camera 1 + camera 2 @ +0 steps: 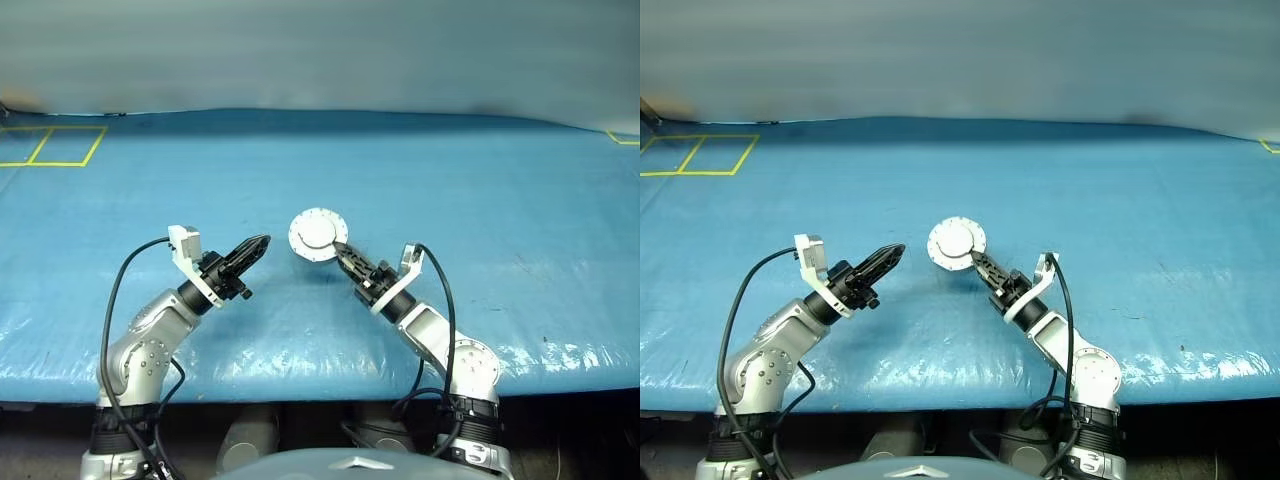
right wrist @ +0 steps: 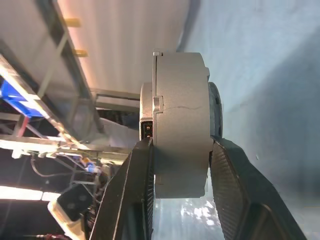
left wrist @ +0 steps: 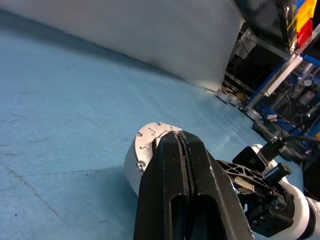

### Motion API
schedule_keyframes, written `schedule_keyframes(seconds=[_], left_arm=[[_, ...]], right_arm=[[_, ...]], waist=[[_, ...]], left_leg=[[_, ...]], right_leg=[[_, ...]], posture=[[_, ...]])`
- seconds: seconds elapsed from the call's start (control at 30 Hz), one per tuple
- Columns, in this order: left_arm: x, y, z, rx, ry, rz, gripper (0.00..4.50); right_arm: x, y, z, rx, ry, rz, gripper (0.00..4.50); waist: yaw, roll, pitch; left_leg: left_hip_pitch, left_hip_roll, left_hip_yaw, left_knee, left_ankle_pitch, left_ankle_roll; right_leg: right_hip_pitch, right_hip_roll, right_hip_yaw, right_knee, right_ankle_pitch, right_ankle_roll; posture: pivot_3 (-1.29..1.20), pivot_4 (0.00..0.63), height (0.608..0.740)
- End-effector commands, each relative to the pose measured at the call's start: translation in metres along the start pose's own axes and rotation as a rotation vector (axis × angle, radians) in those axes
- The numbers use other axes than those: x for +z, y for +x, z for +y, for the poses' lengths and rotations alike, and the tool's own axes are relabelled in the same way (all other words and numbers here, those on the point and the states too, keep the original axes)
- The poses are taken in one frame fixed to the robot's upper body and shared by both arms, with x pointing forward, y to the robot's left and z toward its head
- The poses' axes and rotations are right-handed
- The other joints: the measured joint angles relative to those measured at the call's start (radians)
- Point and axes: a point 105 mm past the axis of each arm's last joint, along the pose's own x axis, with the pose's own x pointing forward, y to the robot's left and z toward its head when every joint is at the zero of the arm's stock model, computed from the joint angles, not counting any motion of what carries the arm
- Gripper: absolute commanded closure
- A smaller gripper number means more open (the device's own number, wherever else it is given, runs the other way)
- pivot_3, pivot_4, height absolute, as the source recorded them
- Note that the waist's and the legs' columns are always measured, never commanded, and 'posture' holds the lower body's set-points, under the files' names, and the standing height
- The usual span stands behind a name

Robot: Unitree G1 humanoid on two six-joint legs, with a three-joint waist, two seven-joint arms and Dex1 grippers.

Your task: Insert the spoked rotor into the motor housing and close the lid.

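The left claw (image 1: 262,243) hangs above the blue worktop (image 1: 480,200) with its two black fingers pressed together, holding nothing. Just to its right, apart from it, is the motor housing (image 1: 318,234), its lid (image 1: 956,240) closed and plain silver face showing. The right claw (image 2: 182,165) grips the housing by its near edge.

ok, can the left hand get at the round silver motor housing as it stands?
Probably yes: the left hand sits just beside the round silver motor housing, nothing between; the right hand grips its near edge.
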Motion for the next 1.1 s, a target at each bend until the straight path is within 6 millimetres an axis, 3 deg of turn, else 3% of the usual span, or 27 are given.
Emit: schedule_keyframes(seconds=[0.03, 0.17, 0.37, 0.57, 0.93, 1.1], left_arm=[[0.009, -0.002, -0.011, -0.053, -0.091, -0.083, 3.29], [0.006, -0.005, -0.013, -0.062, -0.205, -0.136, 1.93], [0.009, -0.002, -0.02, -0.129, -0.356, -0.247, 0.02], [0.01, 0.007, -0.028, -0.202, -0.455, -0.31, 0.02], [0.01, 0.046, -0.043, -0.262, -0.551, -0.327, 0.02], [0.01, 0.059, -0.037, -0.23, -0.597, -0.332, 0.02]], right_arm=[[0.001, 0.02, 0.061, 0.263, 0.016, -0.03, 3.27], [-0.002, 0.024, 0.081, 0.334, -0.003, 0.005, 3.27], [-0.01, 0.024, 0.087, 0.349, -0.018, 0.056, 3.27], [-0.016, 0.023, 0.085, 0.325, -0.039, 0.097, 3.27], [-0.018, 0.023, 0.079, 0.281, -0.052, 0.115, 3.27], [-0.02, 0.025, 0.077, 0.268, -0.051, 0.119, 3.27]], waist=[[0.0, 0.0, 0.0], [0.0, 0.0, 0.0], [0.0, 0.0, 0.0], [0.0, -0.001, 0.001], [0.005, -0.002, 0.001], [0.005, -0.003, 0.002]], left_leg=[[0.0, 0.0, 0.0, 0.0, 0.0, 0.0], [0.0, 0.0, 0.0, 0.0, 0.0, 0.0], [0.0, 0.0, 0.0, 0.0, 0.0, 0.0], [0.0, -0.001, 0.0, 0.0, 0.0, 0.0], [0.0, -0.001, 0.001, 0.002, 0.0, 0.0], [0.0, -0.001, 0.001, 0.001, 0.0, 0.0]], right_leg=[[0.0, 0.0, 0.0, 0.0, 0.0, 0.0], [0.0, 0.0, 0.0, 0.0, 0.0, 0.0], [0.0, 0.0, 0.0, 0.0, 0.0, 0.0], [0.0, 0.0, 0.001, 0.0, 0.0, 0.0], [0.001, 0.0, 0.001, 0.0, 0.0, 0.0], [0.001, 0.001, 0.001, 0.0, 0.0, 0.0]], posture=[[0.0, 0.15, 0.74], [0.0, 0.15, 0.74], [0.0, 0.15, 0.74], [0.0, 0.15, 0.74], [0.0, 0.15, 0.74], [0.0, 0.15, 0.74]])
